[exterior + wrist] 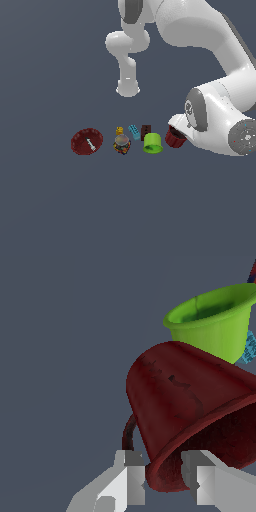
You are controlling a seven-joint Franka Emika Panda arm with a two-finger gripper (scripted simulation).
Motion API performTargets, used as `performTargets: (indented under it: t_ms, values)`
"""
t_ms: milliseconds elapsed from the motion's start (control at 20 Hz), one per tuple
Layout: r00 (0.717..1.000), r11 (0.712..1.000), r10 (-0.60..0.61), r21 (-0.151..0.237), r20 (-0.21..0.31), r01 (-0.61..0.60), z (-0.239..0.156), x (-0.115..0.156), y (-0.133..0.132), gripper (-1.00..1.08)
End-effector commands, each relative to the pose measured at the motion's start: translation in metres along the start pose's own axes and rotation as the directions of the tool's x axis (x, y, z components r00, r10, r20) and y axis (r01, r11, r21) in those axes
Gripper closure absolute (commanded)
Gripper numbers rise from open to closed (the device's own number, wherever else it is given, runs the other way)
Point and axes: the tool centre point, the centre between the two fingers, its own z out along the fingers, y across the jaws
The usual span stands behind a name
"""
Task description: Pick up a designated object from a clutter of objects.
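Flat grey floor runs everywhere, with nothing on it but a short row of small things. Down at the exterior view's right end of that row the gripper (162,481) has its two pale fingers (131,478) set either side of the rim of the dark red cup (185,406), which lies tipped over; they are still open around that rim, with a gap between them. So I judge this the grasping step, and next comes closing the fingers, then a steady, straight lift without letting the cup twist loose. Just beside it stands the lime green cup (152,143), then a brown block (145,131), blue brick (134,131), small jar (121,144), and well apart the dark red bowl (86,141). From outside, the arm's wrist covers only part of the cup.
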Motion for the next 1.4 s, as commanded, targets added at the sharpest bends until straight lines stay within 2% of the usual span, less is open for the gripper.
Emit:
performTargets:
  t_ms: [0, 850, 1350]
  values:
    - [1.000, 1.000, -0.001, 0.001, -0.003, 0.001, -0.022, -0.019, 0.008, 1.08]
    - [1.000, 1.000, -0.001, 0.000, -0.003, 0.001, -0.159, -0.129, 0.057, 1.08]
    - [1.000, 1.000, -0.001, 0.001, -0.002, 0.001, -0.203, -0.161, 0.070, 1.08]
